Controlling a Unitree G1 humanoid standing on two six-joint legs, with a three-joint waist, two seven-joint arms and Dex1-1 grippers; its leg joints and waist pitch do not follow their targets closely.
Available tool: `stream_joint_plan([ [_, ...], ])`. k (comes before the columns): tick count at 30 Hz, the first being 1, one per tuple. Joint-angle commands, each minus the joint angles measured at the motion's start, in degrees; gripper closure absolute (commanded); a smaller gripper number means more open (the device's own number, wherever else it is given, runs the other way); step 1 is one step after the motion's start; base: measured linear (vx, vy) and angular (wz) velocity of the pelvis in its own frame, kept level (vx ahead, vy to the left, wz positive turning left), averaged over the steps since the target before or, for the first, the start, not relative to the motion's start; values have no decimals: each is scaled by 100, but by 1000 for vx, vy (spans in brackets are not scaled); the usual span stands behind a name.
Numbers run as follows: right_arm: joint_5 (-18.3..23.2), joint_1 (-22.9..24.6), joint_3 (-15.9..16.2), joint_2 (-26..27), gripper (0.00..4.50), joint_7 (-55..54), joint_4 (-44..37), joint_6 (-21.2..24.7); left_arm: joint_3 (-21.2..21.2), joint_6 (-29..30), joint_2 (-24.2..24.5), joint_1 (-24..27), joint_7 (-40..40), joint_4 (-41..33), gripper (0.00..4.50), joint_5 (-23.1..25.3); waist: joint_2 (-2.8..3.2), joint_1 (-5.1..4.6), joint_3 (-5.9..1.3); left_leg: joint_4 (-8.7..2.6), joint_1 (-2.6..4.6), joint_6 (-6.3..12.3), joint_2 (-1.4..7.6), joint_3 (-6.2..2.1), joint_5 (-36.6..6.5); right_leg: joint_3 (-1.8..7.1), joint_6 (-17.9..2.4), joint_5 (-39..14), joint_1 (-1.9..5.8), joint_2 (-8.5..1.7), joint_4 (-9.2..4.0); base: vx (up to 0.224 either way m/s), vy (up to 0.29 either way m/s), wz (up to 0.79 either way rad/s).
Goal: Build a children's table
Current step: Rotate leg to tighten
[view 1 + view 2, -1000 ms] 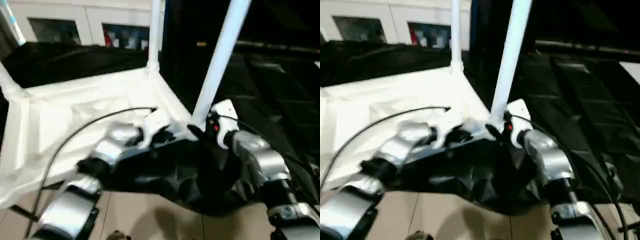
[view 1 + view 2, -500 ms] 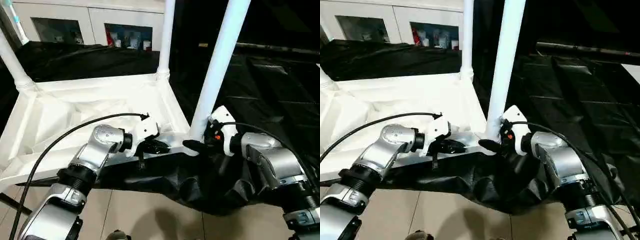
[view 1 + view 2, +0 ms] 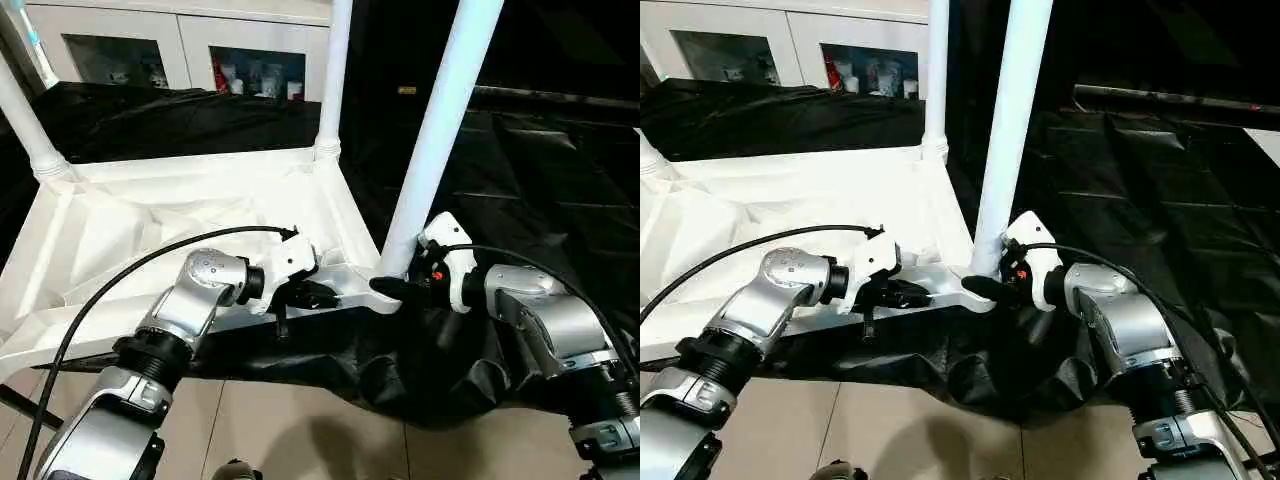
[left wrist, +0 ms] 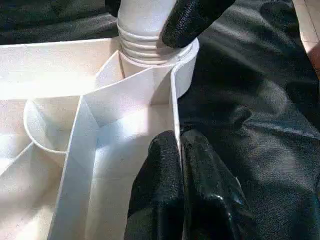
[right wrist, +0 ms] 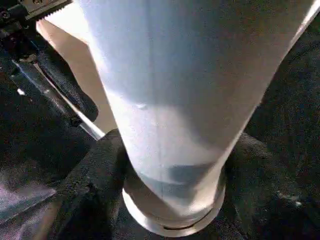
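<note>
Left eye view: three legs (image 3: 437, 130) upright; left pincer (image 3: 312, 296) pinches tabletop rim (image 3: 345, 295), right pincer (image 3: 392, 290) grips one.

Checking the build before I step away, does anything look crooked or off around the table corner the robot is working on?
Nothing is broken or spilled. The near leg stands in its corner socket, but threads still show above the socket's rim. The right gripper clasps the leg's base; the left gripper pinches the tabletop's edge wall.

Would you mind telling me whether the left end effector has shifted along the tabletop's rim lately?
No. The left end effector stays clamped beside the corner socket.
</note>
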Motion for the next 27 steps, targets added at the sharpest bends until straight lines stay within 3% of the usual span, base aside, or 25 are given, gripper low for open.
stream_joint_plan([
  [1,25,103,-15,141,185,-137,-24,49,-1,-78,-136,-204,198,-153,450,-5,-55,-6,-446,-373,104,113,86,33,-1025,210,-1216,-881,293,-244,-397,0,0,0],
  [3,25,103,-15,141,191,-137,-24,49,-1,-78,-136,-204,198,-153,450,-5,-53,-9,-441,-376,97,106,80,31,-1037,208,-1202,-925,293,-244,-404,0,0,0],
  [4,-35,82,-164,444,195,-666,218,14,73,-57,-272,-378,694,154,450,147,-58,-18,-433,-374,104,96,73,43,-1029,215,-1179,-995,269,-239,-416,0,0,0],
  [5,-35,82,-164,444,195,-666,218,14,73,-57,-272,-378,694,154,450,147,-43,-17,-429,-382,124,56,77,41,-1091,214,-1171,-1087,250,-237,-433,0,0,0],
  [6,-35,82,-164,444,195,-666,218,14,73,-57,-272,-378,694,154,450,147,-66,-18,-443,-381,108,11,71,28,-1133,204,-1132,-1172,286,-249,-428,0,0,0],
  [8,-104,-42,-540,1030,199,-1782,765,-117,193,86,-542,-687,1604,655,450,348,-49,-37,-435,-383,122,-12,75,38,-1167,221,-1114,-1197,239,-246,-438,0,0,0],
  [10,-119,-260,-988,1625,201,-3038,1427,-418,340,374,-876,-986,2595,1100,450,470,-38,-72,-433,-390,130,-194,57,32,-1287,216,-1121,-1394,211,-257,-444,0,0,0],
  [11,-37,-396,-1232,1904,201,-3600,1757,-621,398,500,-1046,-1111,2998,1289,450,488,-27,-63,-438,-399,138,-241,55,11,-1333,205,-1082,-1513,228,-267,-459,0,0,0],
  [12,-19,-432,-1276,1967,201,-3715,1833,-673,403,517,-1089,-1135,3090,1331,450,499,-40,-68,-455,-396,127,-252,50,3,-1288,199,-1034,-1496,251,-268,-455,0,0,0],
  [13,84,-655,-1544,2340,205,-4383,2280,-982,428,591,-1345,-1284,3632,1596,450,569,-27,-72,-470,-388,129,-224,51,11,-1198,211,-1044,-1264,240,-255,-440,0,0,0],
  [14,90,-780,-1603,2511,205,-4609,2473,-1125,403,592,-1472,-1337,3797,1712,450,615,-19,-77,-474,-387,109,-201,42,8,-1087,210,-1085,-1007,263,-245,-417,0,0,0],
  [17,-8,-895,-1520,2611,205,-4646,2582,-1241,348,526,-1565,-1373,3833,1800,450,659,-30,-63,-497,-361,84,-43,23,21,-782,208,-1153,-333,319,-215,-366,0,0,0],
  [19,-126,-1016,-1415,2668,205,-4502,2609,-1278,292,339,-1610,-1405,3700,1863,450,668,-30,-55,-511,-337,71,166,6,28,-545,207,-1249,185,348,-205,-325,0,0,0],
  [20,-212,-1091,-1398,2680,205,-4443,2682,-1380,276,238,-1619,-1429,3634,1923,450,673,-22,-50,-507,-339,79,194,8,28,-558,206,-1271,188,346,-210,-329,0,0,0],
  [22,-248,-1147,-1388,2656,142,-4322,2733,-1532,248,75,-1600,-1402,3465,1916,450,666,-24,-51,-489,-351,99,215,22,35,-752,207,-1309,-98,339,-226,-366,0,0,0],
  [26,-255,-1257,-1407,2604,133,-4259,2927,-1803,196,-161,-1579,-1376,3248,1942,450,617,-33,-86,-467,-382,86,135,31,22,-1058,199,-1218,-656,342,-241,-418,0,0,0],
  [27,-259,-1259,-1404,2588,108,-4255,2928,-1818,194,-167,-1574,-1371,3231,1939,450,612,-31,-101,-462,-381,111,113,39,26,-1124,205,-1215,-747,320,-236,-428,0,0,0],
])
